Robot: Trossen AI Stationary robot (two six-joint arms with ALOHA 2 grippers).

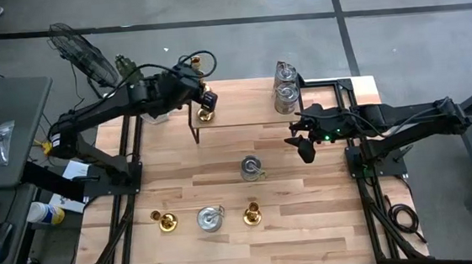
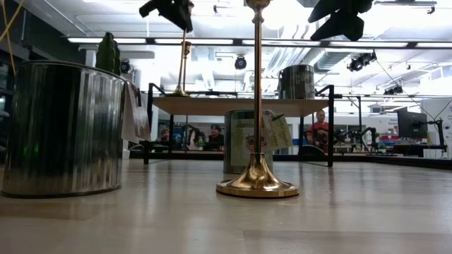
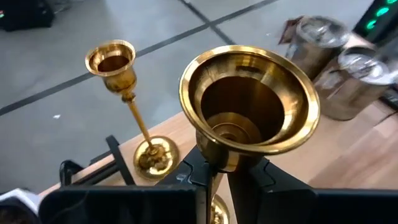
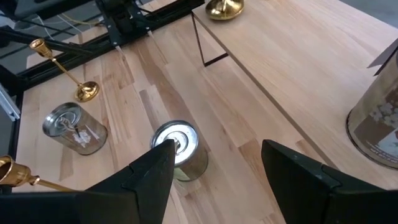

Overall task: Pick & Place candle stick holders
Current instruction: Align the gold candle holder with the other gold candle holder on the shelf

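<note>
My left gripper [image 1: 203,98] is over the raised wooden shelf [image 1: 251,105] at the far left, shut on a gold candlestick [image 3: 249,102]. A second gold candlestick [image 3: 127,93] stands on its round base on the shelf's far edge. Two silver holders [image 1: 284,86] stand on the shelf's right part. My right gripper [image 4: 217,180] hangs open and empty to the right of a silver holder [image 4: 180,149] that stands on the table's middle. Two gold candlesticks [image 1: 165,220] [image 1: 252,213] and a silver holder [image 1: 210,219] stand near the front edge. My left gripper pinches the candlestick's slim stem just below its cup [image 3: 214,163] between its two fingers. The candlestick stands upright, cup up. Its base [image 2: 176,92] is at the shelf top; whether it rests there, I cannot tell.
The shelf stands on thin black legs [image 1: 192,127] over the far part of the table. Black frame rails [image 1: 130,174] run along both sides. A fan [image 1: 82,51] and a side desk [image 1: 0,134] are to the left. People [image 2: 321,127] sit in the room beyond.
</note>
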